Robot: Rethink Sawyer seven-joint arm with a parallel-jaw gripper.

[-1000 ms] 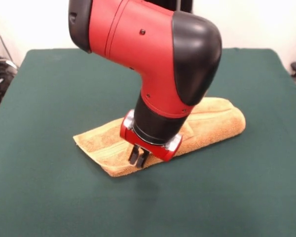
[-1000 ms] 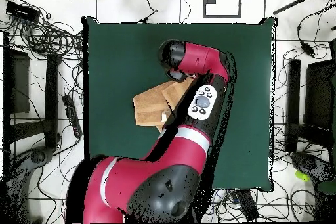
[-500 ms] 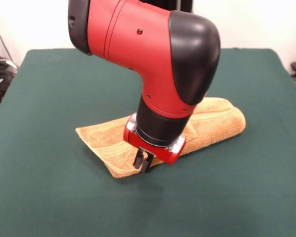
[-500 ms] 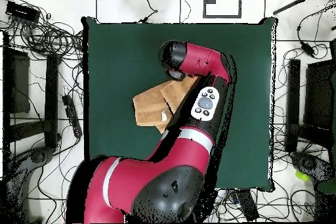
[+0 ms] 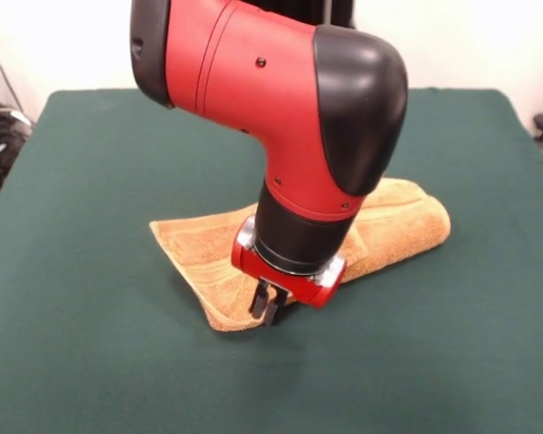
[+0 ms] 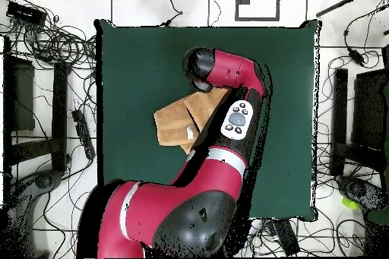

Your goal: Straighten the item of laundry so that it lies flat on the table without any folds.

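Orange-tan hand towel [image 5: 394,221] lies folded near the middle of the green bench [image 5: 90,163]. End effector [image 5: 266,306] is closed, pinching the hand towel's near edge at bench level.

Pincer [image 5: 266,306] pinching folded towel [image 5: 394,226] edge on table [image 5: 90,163].

The red and black arm [image 5: 281,99] comes down from twelve o'clock in the front view, bends at a black-capped elbow and angles toward seven o'clock. Its black wrist ends in a red collar. The gripper [image 5: 266,306] points down, its dark fingers [image 5: 258,300] drawn close together, nearly touching. From overhead the arm [image 6: 228,119] hides the gripper.
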